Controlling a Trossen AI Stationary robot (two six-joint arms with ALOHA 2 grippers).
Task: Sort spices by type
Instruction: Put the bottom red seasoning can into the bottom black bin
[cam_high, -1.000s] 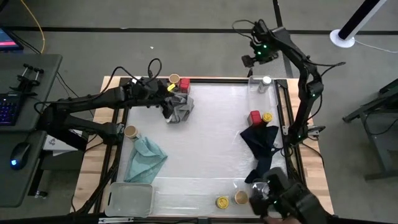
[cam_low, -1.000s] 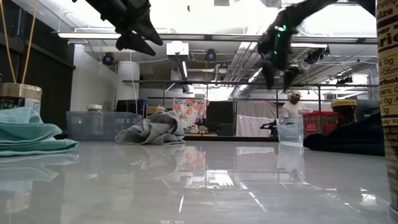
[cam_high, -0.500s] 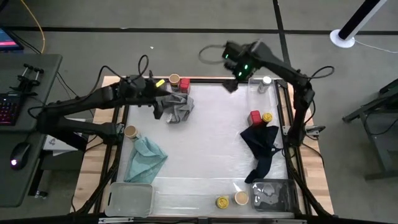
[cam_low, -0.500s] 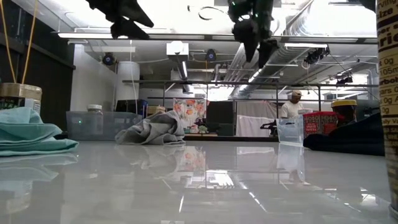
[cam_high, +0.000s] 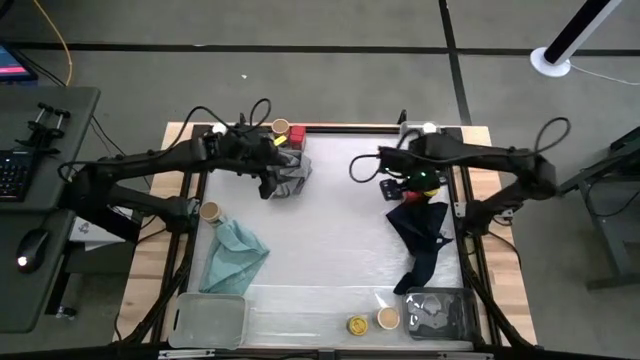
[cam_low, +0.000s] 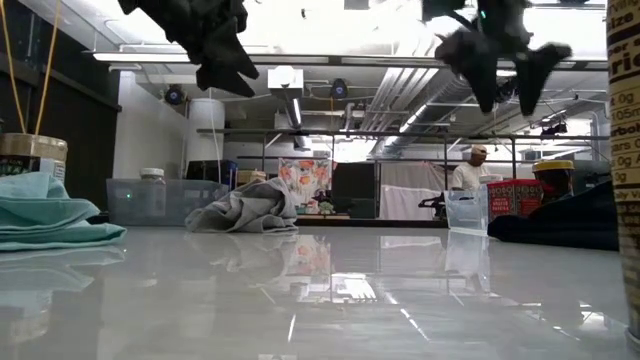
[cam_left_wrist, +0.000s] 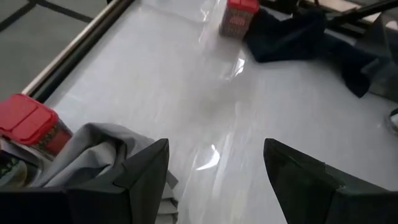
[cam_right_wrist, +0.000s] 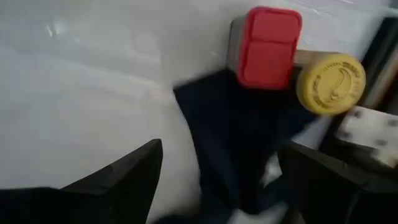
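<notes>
My left gripper (cam_high: 268, 185) (cam_left_wrist: 214, 152) hangs open over the crumpled grey cloth (cam_high: 288, 176), touching nothing. Beside that cloth stand a red tin (cam_high: 297, 133) (cam_left_wrist: 28, 121) and a tan-lidded jar (cam_high: 281, 127). My right gripper (cam_high: 395, 185) (cam_right_wrist: 217, 149) points down, open, above the table beside another red tin (cam_right_wrist: 267, 46) and a yellow-lidded jar (cam_right_wrist: 329, 84), which stand at the navy cloth's (cam_high: 420, 230) far end. More jars: a tan one (cam_high: 210, 211) by the teal cloth (cam_high: 235, 255), a yellow one (cam_high: 357, 325) and a tan one (cam_high: 388, 318) at the near edge.
A clear tray (cam_high: 210, 320) sits at the near left corner and another (cam_high: 440, 310) at the near right. A white-lidded jar (cam_high: 428, 128) stands in a clear container at the far right corner. The table's middle (cam_high: 340, 230) is bare.
My right gripper has swung in from beyond the table's far right corner, first leftward, then toward the near edge and down a little, rolling its wrist, to above the red tin and yellow jar. My left gripper rose slightly and sank back over the grey cloth.
</notes>
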